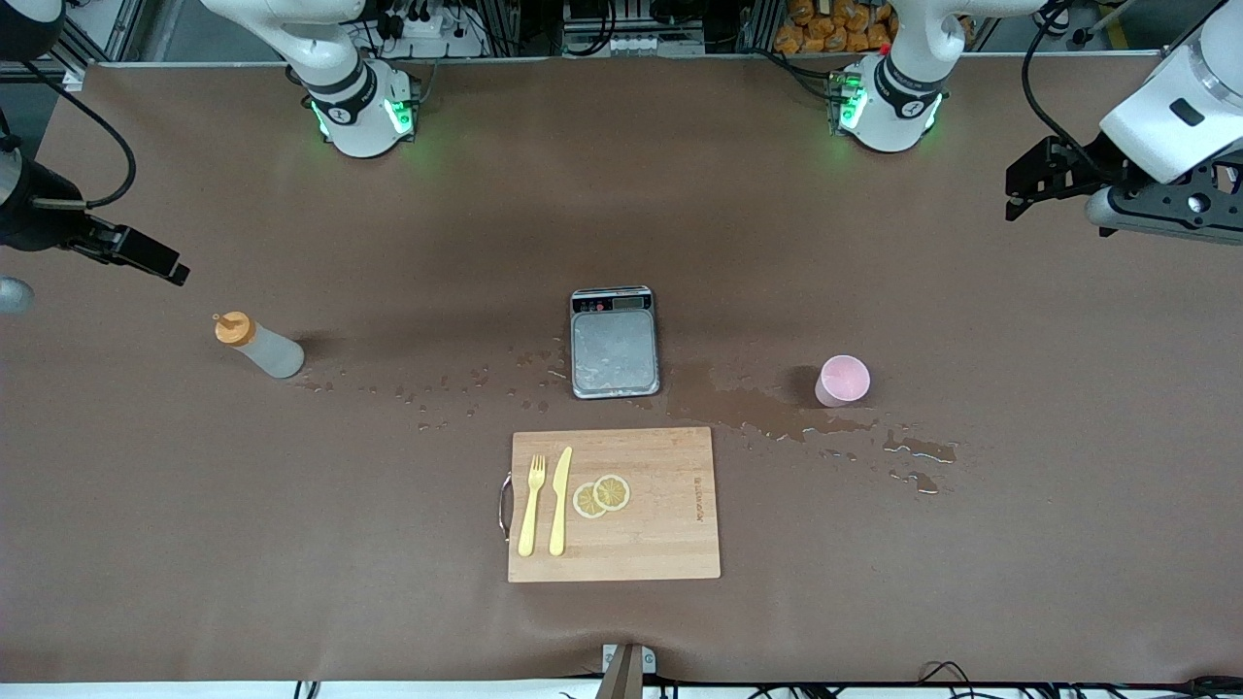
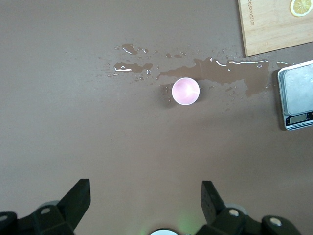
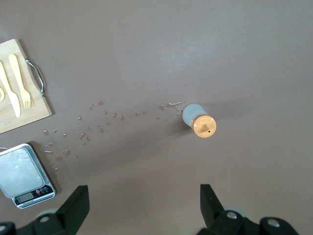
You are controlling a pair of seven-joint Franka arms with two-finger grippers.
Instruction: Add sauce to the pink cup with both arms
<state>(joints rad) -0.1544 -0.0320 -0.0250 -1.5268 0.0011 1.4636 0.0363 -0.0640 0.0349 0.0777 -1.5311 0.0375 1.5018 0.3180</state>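
The sauce bottle [image 1: 258,348], translucent grey with an orange nozzle cap, stands on the table toward the right arm's end; it also shows in the right wrist view [image 3: 200,121]. The pink cup [image 1: 842,380] stands upright toward the left arm's end, beside a wet patch; it also shows in the left wrist view [image 2: 185,91]. My right gripper [image 1: 160,262] hangs open and empty above the table near the sauce bottle, its jaws wide apart [image 3: 145,192]. My left gripper [image 1: 1012,191] hangs open and empty above the table near the cup, its jaws wide apart [image 2: 145,188].
A kitchen scale [image 1: 614,342] sits at the table's middle. A wooden cutting board [image 1: 670,544] nearer the camera holds a yellow fork [image 1: 531,505], a knife [image 1: 560,500] and lemon slices [image 1: 602,495]. Spilled liquid [image 1: 777,413] and droplets [image 1: 437,388] wet the table.
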